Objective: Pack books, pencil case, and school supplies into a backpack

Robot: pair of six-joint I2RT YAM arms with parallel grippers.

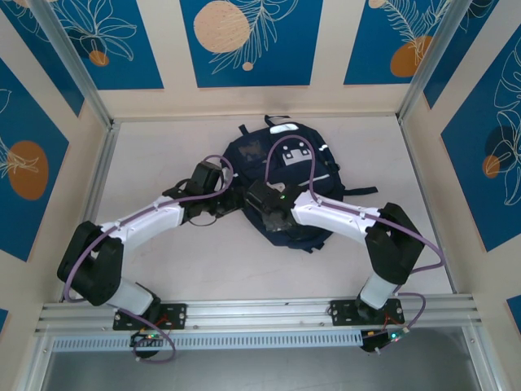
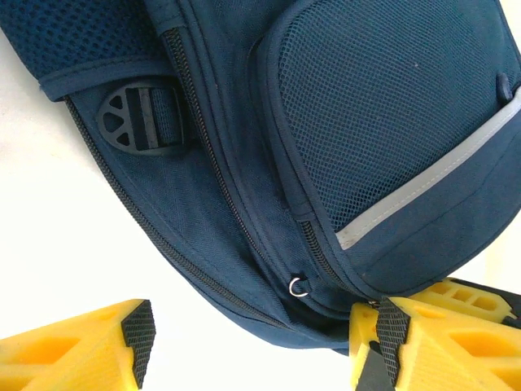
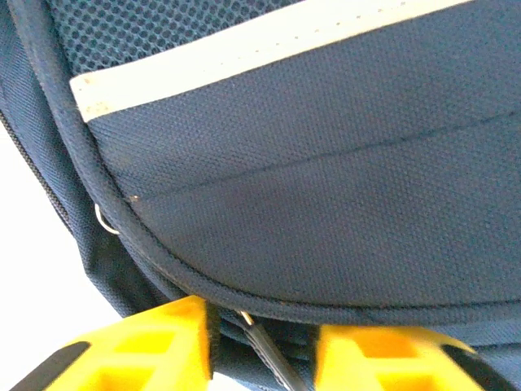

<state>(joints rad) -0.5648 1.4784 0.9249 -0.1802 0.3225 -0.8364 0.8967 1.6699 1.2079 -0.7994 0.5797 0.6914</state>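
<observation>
A large navy backpack [image 1: 244,155] lay flat at the centre of a pale table [image 1: 203,269], front pocket facing up. Both robot arms reached in to its near end. Its zips looked closed along the stretches in view, so the packing was judged barely started.

In the left wrist view, the left gripper [image 2: 260,338] stood wide open and held nothing. Its two yellow fingers straddled the bag's rounded bottom edge, and one finger sat just beside the corner of the mesh-fronted pocket. A small metal ring [image 2: 297,285] hung at the end of a zip line just above the gap. A dark strap buckle [image 2: 134,118] lay farther up the side panel.

In the right wrist view, the right gripper [image 3: 260,350] sat narrow against the seam under the pocket's white stripe [image 3: 244,49]. A slim dark tab [image 3: 264,358], possibly a zip pull, ran between the fingers. The pictures did not show whether it was pinched or merely close.

The main risks came from the soft, unanchored bag. The narrow jaws could catch the seam fabric instead of the tab, and a pull would then drag the whole backpack across the smooth table without opening it. With the left gripper clamping nothing, there was no brace against that slide. A weak pinch on so thin a tab could also slip free.
</observation>
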